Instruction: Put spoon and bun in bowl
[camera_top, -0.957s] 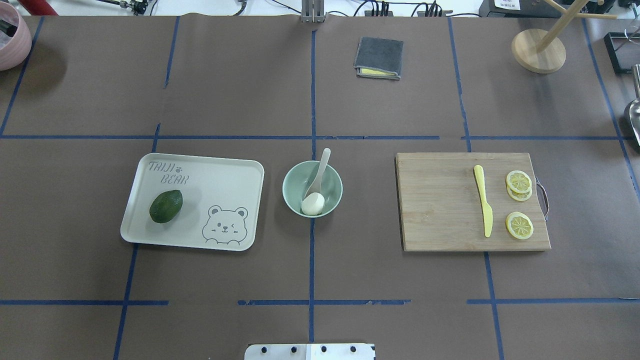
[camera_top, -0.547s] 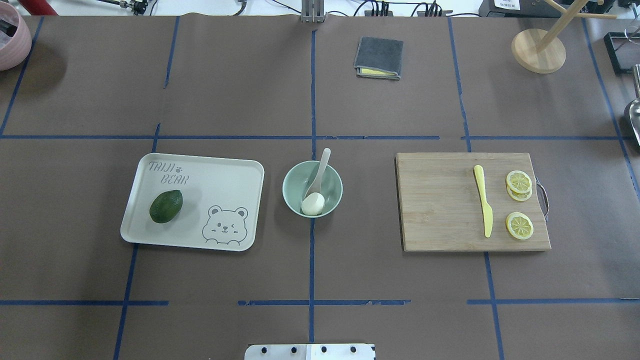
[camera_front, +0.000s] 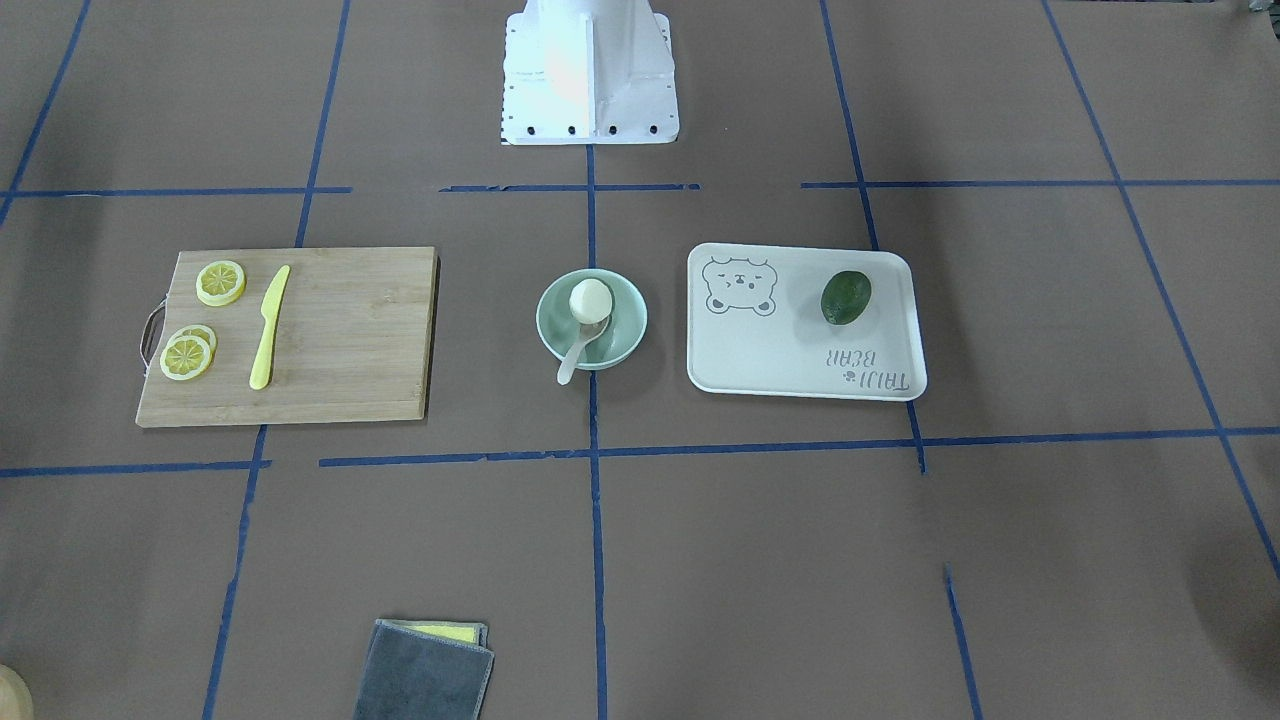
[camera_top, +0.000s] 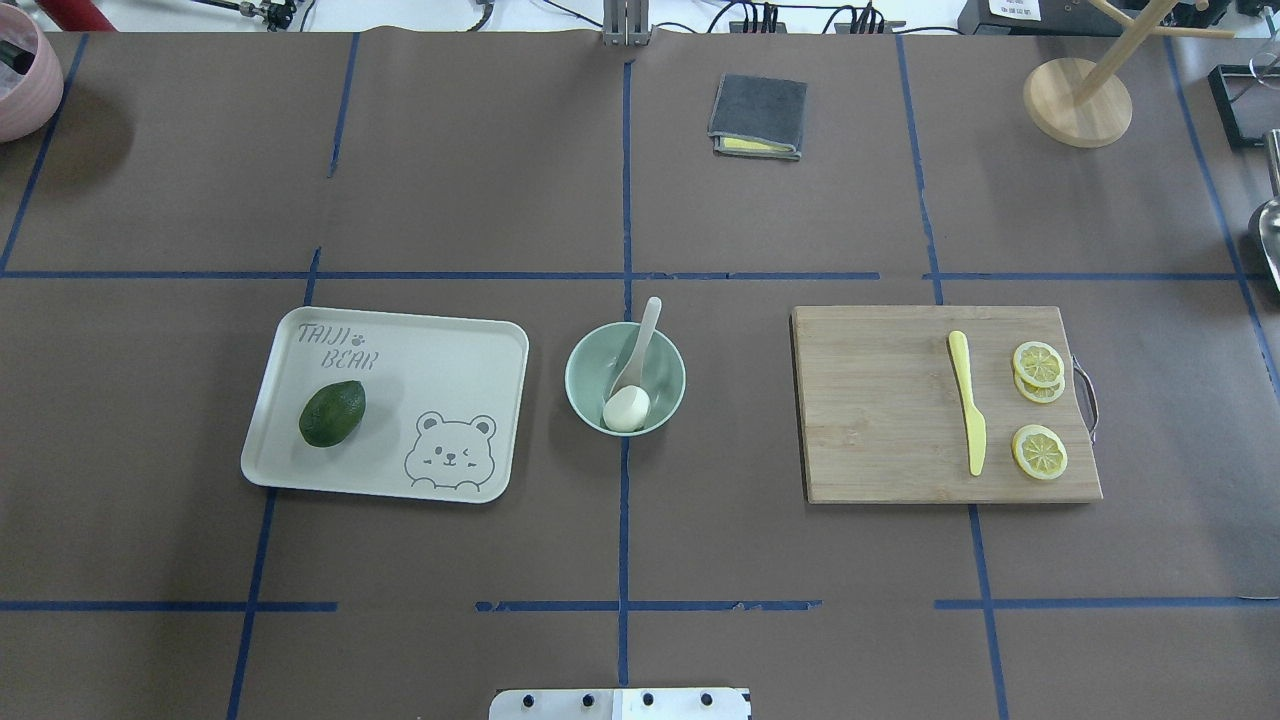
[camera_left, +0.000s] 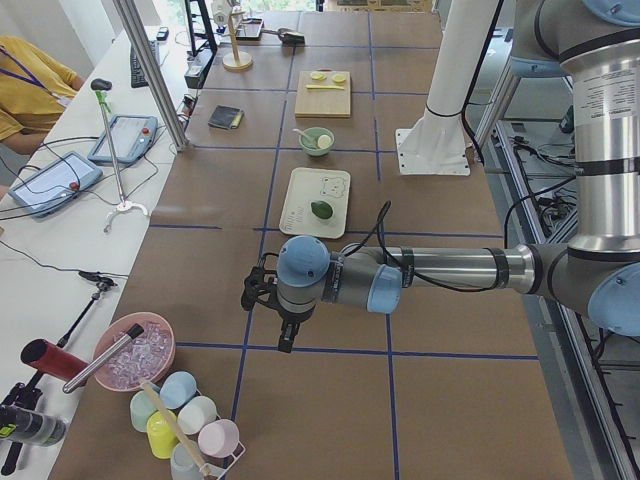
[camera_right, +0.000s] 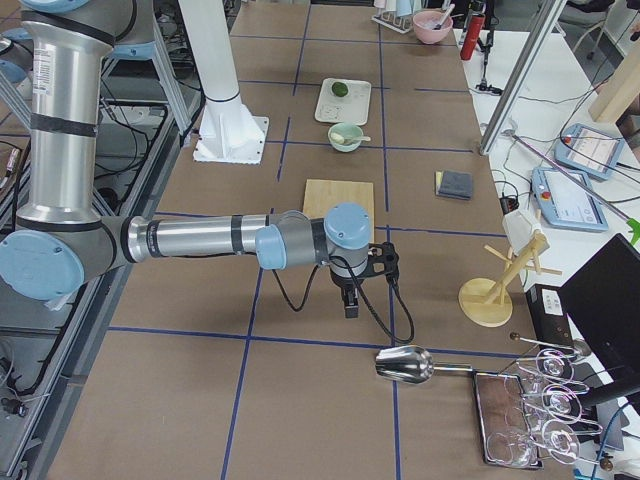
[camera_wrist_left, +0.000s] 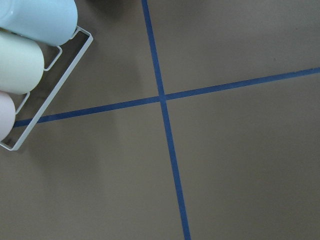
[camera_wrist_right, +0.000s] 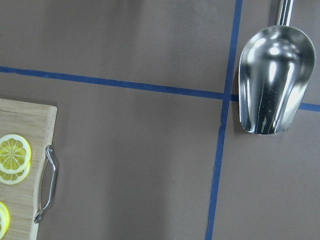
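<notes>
Finding: the bun (camera_top: 626, 408) lies inside the bowl (camera_top: 585, 372), against its near wall. It rests on or just beside the scoop of the spoon (camera_top: 640, 345). The spoon's handle leans up and out over the far rim. We judge both placements complete.

Hands: the left hand (camera_left: 287, 335) hangs over bare counter (camera_top: 620, 200) at the left end. The right hand (camera_right: 347, 302) hangs past the board at the right end. Both are well apart from the bowl. We cannot tell whether either is open or closed, since only the side views show them. Neither appears to carry a task item.

Risks:
- The overhanging handle is the weak point. A sweep by either arm across the centre could catch it and lever the spoon out, or shift the bowl.
- The bun sits high against the wall and could roll if the bowl is knocked.

Surroundings:
- To the bowl's left is a white bear tray (camera_top: 450, 350) holding an avocado (camera_top: 332, 412).
- To its right is a cutting board (camera_top: 870, 400) with a yellow knife (camera_top: 968, 400) and lemon slices (camera_top: 1038, 365).
- A folded grey cloth (camera_top: 758, 115) lies far off.
- A metal scoop (camera_wrist_right: 272, 90) lies beneath the right wrist.
- Pastel cups (camera_wrist_left: 30, 65) stand in a rack beneath the left wrist.

Nothing lies against the bowl.
</notes>
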